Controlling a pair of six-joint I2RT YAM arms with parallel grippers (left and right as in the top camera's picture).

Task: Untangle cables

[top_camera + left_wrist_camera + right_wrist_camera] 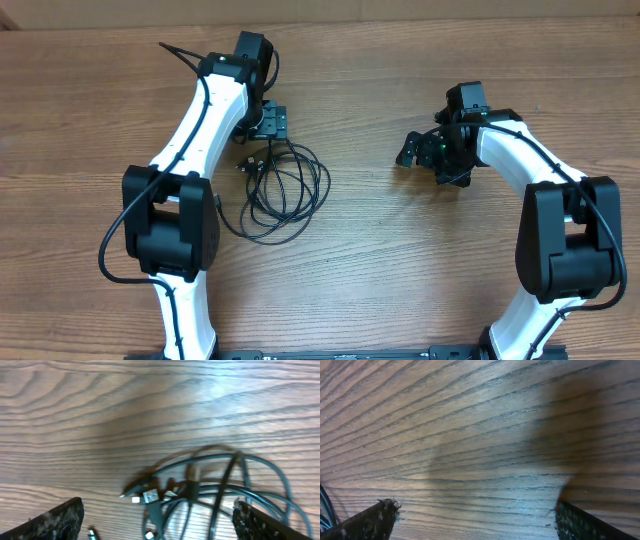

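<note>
While loops cross in one heap, progress: barely begun by my judgement; no cord drawn free, all separating yet to do.
Cables [285, 190]: thin black cords, glossy and limp, round coils overlapping; on the table [400, 260], just beside the left gripper [271, 124], on its base side.
Plugs [142, 496]: small, silvery tips, clustered nearest the left gripper.
Left gripper: fingers wide, holding nothing.
Right gripper [409, 152]: well apart from the left gripper; fingers wide, empty.
Table: brown wood grain, matt.
</note>
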